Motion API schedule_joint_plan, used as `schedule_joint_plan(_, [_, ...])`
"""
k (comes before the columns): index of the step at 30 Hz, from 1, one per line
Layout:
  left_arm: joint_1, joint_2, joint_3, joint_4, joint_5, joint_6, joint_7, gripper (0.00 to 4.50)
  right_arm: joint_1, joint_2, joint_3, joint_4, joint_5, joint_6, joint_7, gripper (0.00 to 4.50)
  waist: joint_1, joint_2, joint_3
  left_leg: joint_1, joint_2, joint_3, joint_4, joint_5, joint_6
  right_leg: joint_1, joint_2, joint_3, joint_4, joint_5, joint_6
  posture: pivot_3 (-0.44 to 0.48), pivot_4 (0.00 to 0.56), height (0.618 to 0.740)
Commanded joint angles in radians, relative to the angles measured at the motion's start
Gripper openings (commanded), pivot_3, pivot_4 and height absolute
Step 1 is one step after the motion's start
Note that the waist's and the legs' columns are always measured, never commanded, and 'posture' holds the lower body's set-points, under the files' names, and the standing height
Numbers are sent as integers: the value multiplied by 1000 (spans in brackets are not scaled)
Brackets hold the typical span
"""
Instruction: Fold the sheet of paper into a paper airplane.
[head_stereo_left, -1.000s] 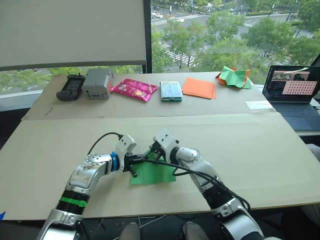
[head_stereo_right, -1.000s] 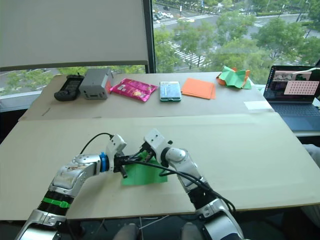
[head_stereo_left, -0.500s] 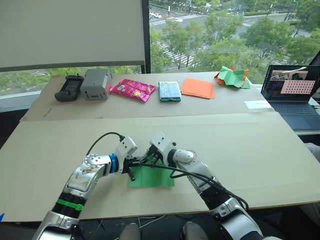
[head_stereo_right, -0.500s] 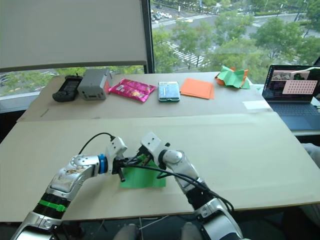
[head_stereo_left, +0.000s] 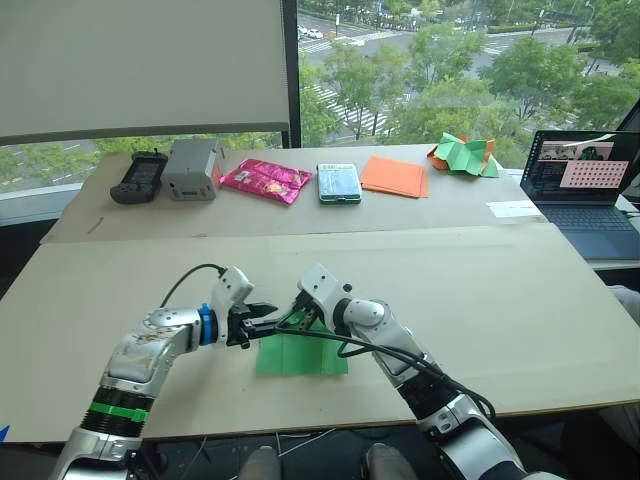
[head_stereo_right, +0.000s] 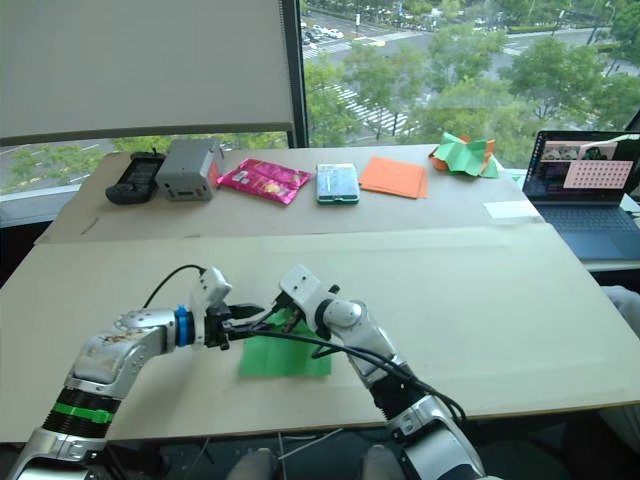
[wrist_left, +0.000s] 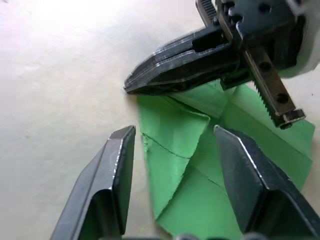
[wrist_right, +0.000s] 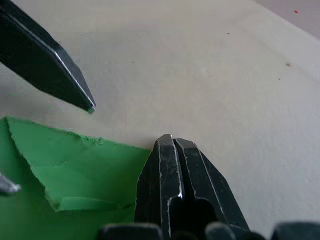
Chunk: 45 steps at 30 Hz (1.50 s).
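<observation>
The sheet of paper (head_stereo_left: 305, 353) is bright green and lies flat on the near cardboard table, with crease lines and one corner flap folded over (wrist_left: 175, 132). My left gripper (head_stereo_left: 266, 322) is open just left of the sheet, and its fingers (wrist_left: 120, 165) straddle that folded corner without touching it. My right gripper (head_stereo_left: 297, 319) is shut, with its tips (wrist_right: 170, 142) resting on the sheet's far left edge. The paper does not have a dart shape.
On the far board lie a black handset (head_stereo_left: 139, 175), a grey box (head_stereo_left: 193, 168), a pink snack bag (head_stereo_left: 266, 180), a teal pack (head_stereo_left: 340, 182), flat orange sheets (head_stereo_left: 396, 175) and a crumpled green-and-orange heap (head_stereo_left: 464, 155). A laptop (head_stereo_left: 580, 185) stands at the right.
My left gripper has opened and drawn back a little to the left, letting go of the paper's corner. The right gripper stays shut at the same spot.
</observation>
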Motion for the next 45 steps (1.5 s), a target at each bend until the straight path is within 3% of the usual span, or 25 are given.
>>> schedule_joint_plan(1, [-49,12,53,7,-52,3,-29,2537,7,-1,11,24,-9,32,-3,0,1,0,0,0,0,0,0,0,0,0,0,0,0,0,0,0,150,706])
schedule_joint_plan(3, [-66,9,53,37,-48,-7,-31,2289,7,0,10,26,-8,32,-5,0,1,0,0,0,0,0,0,0,0,0,0,0,0,0,0,0,150,706])
schedule_joint_plan(10, [-138,-50,-64,161,72,-87,-2,13,7,2,7,23,-7,37,-13,0,1,0,0,0,0,0,0,0,0,1,0,0,1,0,0,0,150,706])
schedule_joint_plan(23, [-172,-130,-136,292,184,-191,39,13,24,-7,14,-14,-7,61,-13,0,5,-1,0,0,0,0,1,0,0,1,0,0,6,0,0,0,150,706])
schedule_joint_plan(32, [-92,-80,-202,299,280,-222,30,13,25,-5,16,-21,-7,74,-17,0,3,0,-4,3,0,0,1,0,0,1,0,1,6,0,-1,0,150,706])
schedule_joint_plan(45, [95,4,-153,140,220,-171,-1,13,21,-7,22,-13,-3,75,-14,0,-17,4,-9,4,0,0,0,-1,-2,1,0,1,6,-2,-3,0,150,706])
